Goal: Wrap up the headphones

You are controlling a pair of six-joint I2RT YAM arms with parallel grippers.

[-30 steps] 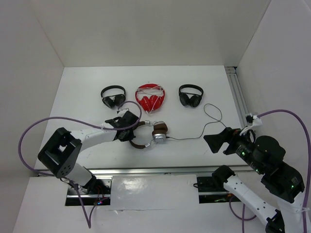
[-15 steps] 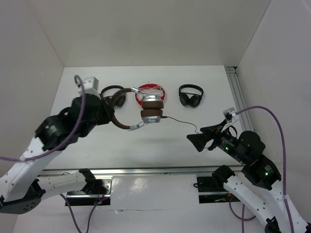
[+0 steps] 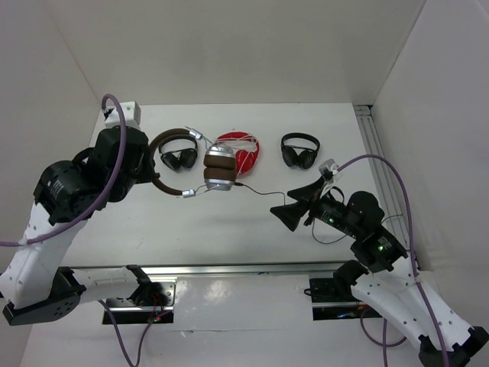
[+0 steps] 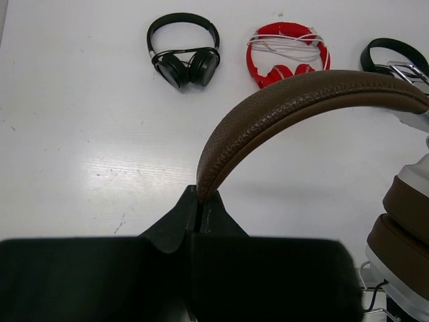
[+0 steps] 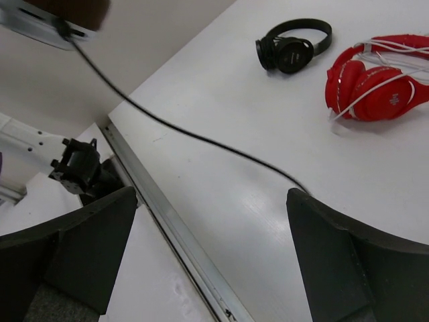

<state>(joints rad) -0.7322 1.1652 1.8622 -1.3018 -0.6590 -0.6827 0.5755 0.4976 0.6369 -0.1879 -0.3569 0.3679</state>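
The headphones (image 3: 220, 170), with brown headband and silver-and-brown ear cups, hang in the air above the table's middle left. My left gripper (image 3: 155, 170) is shut on the brown headband (image 4: 301, 94), which rises from between its closed fingertips (image 4: 201, 201); the ear cups (image 4: 402, 228) dangle at the right. The thin black cable (image 3: 260, 191) trails from the cups down to the right. My right gripper (image 3: 290, 205) stands open just right of the cable. In the right wrist view the cable (image 5: 188, 131) crosses above the wide gap of that gripper (image 5: 214, 255), touching neither finger.
A red pair with white cord (image 3: 241, 149) lies behind the lifted headphones, between two black pairs (image 3: 177, 157) (image 3: 299, 149). A metal rail (image 5: 167, 228) runs along the table's near edge, and another rail (image 3: 374, 145) along the right side.
My left arm has lifted the headphones off the table and carried them up and to the left. The right gripper has moved left toward the trailing cable, staying open.
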